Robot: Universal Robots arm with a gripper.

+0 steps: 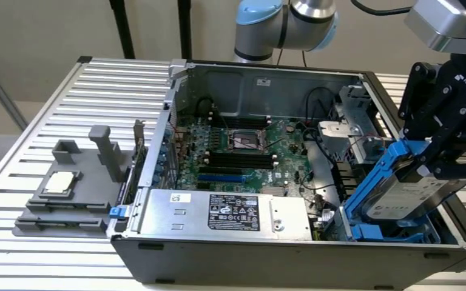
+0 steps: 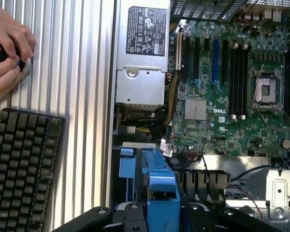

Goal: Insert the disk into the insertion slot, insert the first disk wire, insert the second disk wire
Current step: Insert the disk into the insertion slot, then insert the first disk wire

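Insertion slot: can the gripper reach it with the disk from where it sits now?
Probably yes. The gripper holds the disk tilted right above the insertion slot, lower end already among the blue rails. The case side is open and nothing visibly lies across the slot.

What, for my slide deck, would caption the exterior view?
Gripper holds the blue-framed disk tilted, its lower end at the insertion slot of an open computer case.

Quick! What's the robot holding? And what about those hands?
End effector: shut on the disk, tilted at the insertion slot.
Person's hands: wrapped around something dark, cannot tell what.
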